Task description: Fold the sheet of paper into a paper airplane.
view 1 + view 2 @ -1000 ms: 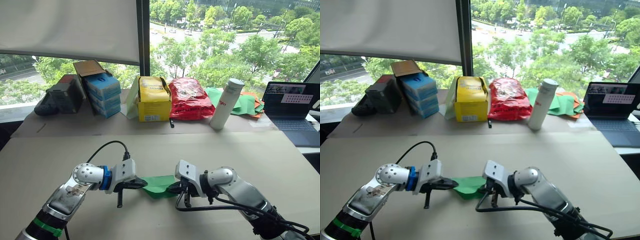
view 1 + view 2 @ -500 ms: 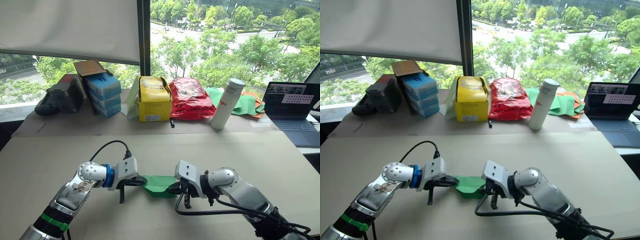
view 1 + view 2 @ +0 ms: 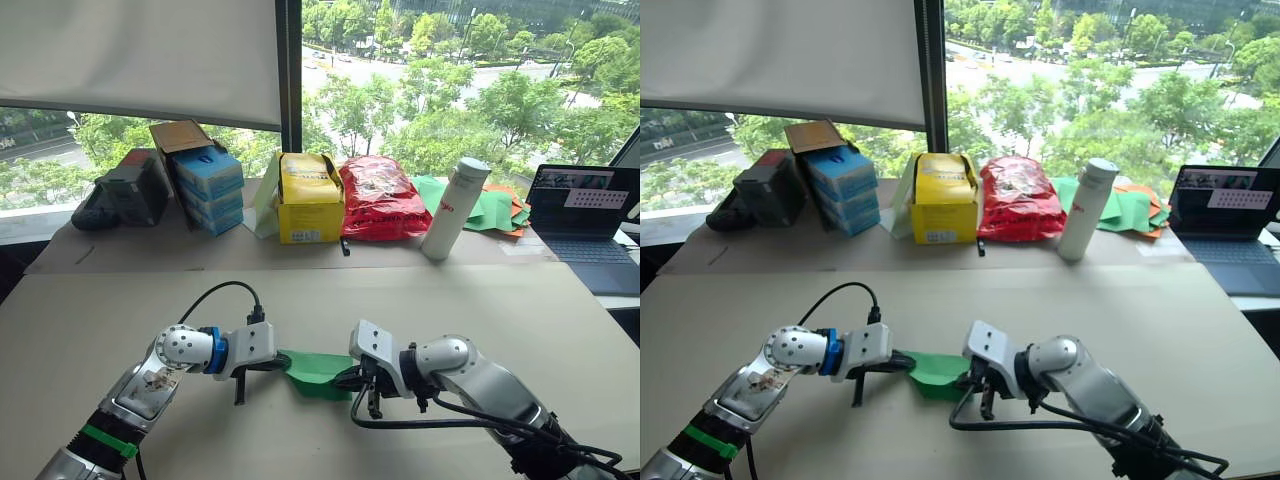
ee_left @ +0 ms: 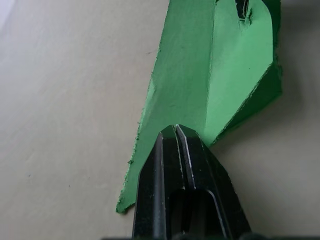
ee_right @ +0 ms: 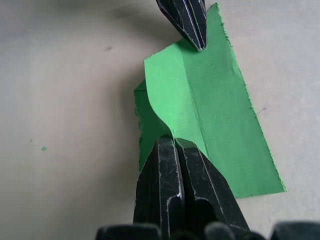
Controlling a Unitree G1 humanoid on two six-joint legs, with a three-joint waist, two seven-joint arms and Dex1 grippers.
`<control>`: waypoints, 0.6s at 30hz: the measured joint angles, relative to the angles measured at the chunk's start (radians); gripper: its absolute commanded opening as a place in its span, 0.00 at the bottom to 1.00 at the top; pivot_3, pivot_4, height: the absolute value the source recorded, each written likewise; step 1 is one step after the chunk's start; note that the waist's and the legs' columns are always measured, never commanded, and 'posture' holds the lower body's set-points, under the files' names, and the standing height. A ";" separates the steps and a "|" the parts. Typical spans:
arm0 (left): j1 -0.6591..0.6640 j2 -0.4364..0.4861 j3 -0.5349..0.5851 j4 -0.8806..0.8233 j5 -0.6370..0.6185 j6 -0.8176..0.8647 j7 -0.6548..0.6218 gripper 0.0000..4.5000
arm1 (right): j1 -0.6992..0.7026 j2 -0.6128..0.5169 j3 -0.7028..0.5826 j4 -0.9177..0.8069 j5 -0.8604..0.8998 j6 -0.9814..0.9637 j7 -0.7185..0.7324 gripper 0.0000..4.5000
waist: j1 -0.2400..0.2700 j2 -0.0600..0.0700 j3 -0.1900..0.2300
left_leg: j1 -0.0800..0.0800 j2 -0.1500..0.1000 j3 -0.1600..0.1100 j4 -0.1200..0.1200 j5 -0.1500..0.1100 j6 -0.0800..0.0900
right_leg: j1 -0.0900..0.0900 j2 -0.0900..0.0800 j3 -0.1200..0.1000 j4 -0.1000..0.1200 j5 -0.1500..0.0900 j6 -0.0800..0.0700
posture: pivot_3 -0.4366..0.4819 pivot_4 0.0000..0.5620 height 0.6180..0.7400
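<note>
On the tan table (image 3: pixel 520 300), we see the sheet of paper (image 3: pixel 318 368), green and partly folded into a creased wedge, stretched between the robot's two arms. The left gripper (image 4: pixel 176 131) has its two black fingers pressed together on one end of the paper, at the central ridge; the right gripper (image 5: pixel 174 142) is likewise clamped on the opposite end, where the fold rises. In the right wrist view we see the left gripper's closed tip meeting the paper's far edge. The paper sits well in front of the white bottle (image 3: pixel 452 208), toward the robot. Left of that bottle stand a red bag (image 3: pixel 380 198), a yellow box (image 3: pixel 308 197) and stacked blue boxes (image 3: pixel 208 187). Just behind and right of the bottle lies a heap of green and orange sheets (image 3: pixel 492 209), and farther right a laptop (image 3: pixel 584 212) stands open.
</note>
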 measured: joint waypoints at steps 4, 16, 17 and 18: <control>-0.004 -0.005 0.000 0.011 0.003 -0.011 0.001 0.00 | -0.048 0.016 -0.007 0.027 0.017 0.064 -0.011 0.01 | 0.000 0.000 0.000 | 0.000 0.000 0.000 0.000 0.000 0.000 | 0.000 0.000 0.000 0.000 0.000 0.000 | 0.48 0.27 1.00; 0.004 -0.010 0.004 0.021 0.004 -0.042 -0.001 0.00 | -0.111 0.065 -0.061 0.131 0.127 0.226 -0.031 0.01 | -0.002 0.000 0.000 | 0.000 0.000 0.000 0.000 0.000 0.000 | 0.000 -0.001 0.000 0.000 0.000 0.000 | 0.48 0.27 1.00; 0.005 -0.010 0.005 0.021 0.004 -0.042 -0.001 0.00 | -0.113 0.071 -0.069 0.142 0.139 0.233 -0.033 0.01 | -0.002 0.000 0.000 | 0.000 0.000 0.000 0.000 0.000 0.000 | 0.000 -0.001 0.000 0.000 0.000 0.000 | 0.48 0.27 1.00; 0.006 -0.010 0.005 0.020 0.004 -0.042 -0.001 0.00 | -0.117 0.076 -0.079 0.156 0.152 0.243 -0.036 0.01 | -0.002 0.000 0.000 | 0.000 0.000 0.000 0.000 0.000 0.000 | 0.000 -0.001 0.000 0.000 0.000 0.000 | 0.48 0.27 1.00</control>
